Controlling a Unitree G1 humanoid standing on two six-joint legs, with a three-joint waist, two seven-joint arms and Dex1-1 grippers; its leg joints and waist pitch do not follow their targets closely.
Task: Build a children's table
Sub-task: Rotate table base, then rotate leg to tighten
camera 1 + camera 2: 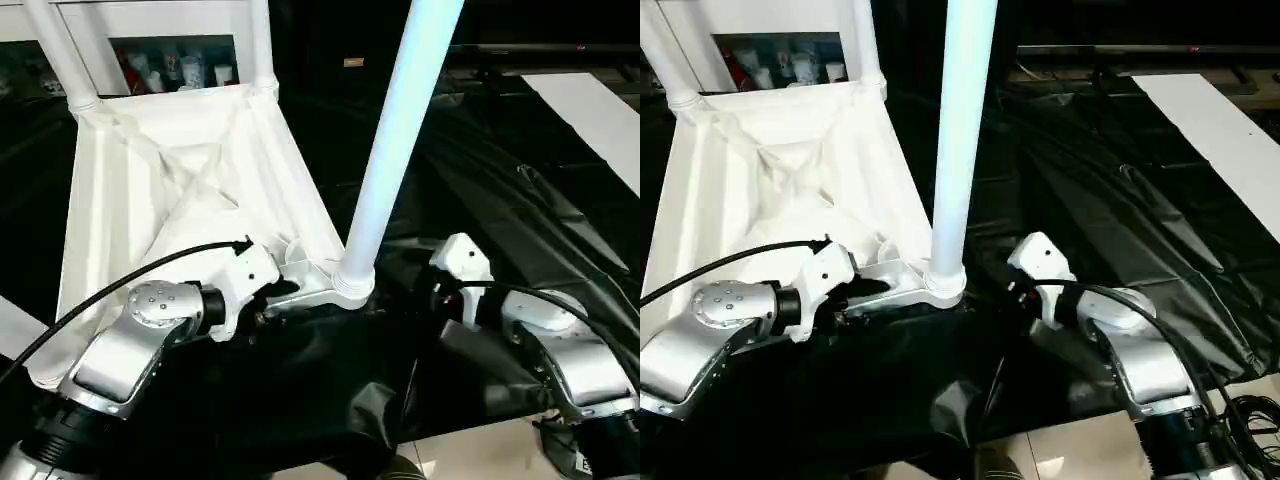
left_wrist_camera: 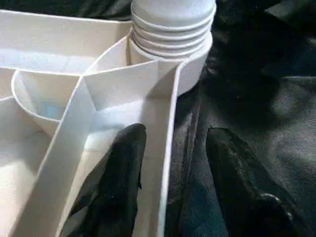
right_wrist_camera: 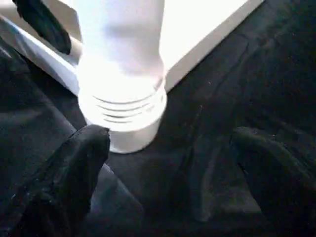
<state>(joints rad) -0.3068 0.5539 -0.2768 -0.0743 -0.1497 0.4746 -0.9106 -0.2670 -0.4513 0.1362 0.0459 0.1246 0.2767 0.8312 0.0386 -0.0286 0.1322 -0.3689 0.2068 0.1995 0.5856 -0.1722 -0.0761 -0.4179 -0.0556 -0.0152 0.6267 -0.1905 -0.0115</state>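
The white tabletop (image 1: 180,170) lies upside down on black cloth, its ribbed underside facing up. Two white legs (image 1: 260,45) stand in its far corners. A third leg (image 1: 400,130) stands upright in the near right corner socket (image 1: 350,285), with its ribbed flared end (image 3: 123,113) seated there. My left gripper (image 2: 175,136) is open and straddles the near rim beside that socket, one finger (image 2: 121,168) inside the tabletop and the other outside over the cloth. My right gripper (image 3: 170,136) is open on the other side of the socket, low over the cloth, a little short of the leg's base.
Crumpled black cloth (image 1: 500,180) covers the ground around the tabletop. A white sheet (image 1: 595,110) lies at the far right. A shelf with bottles (image 1: 170,65) stands behind the tabletop. Light floor (image 1: 480,455) shows at the near edge.
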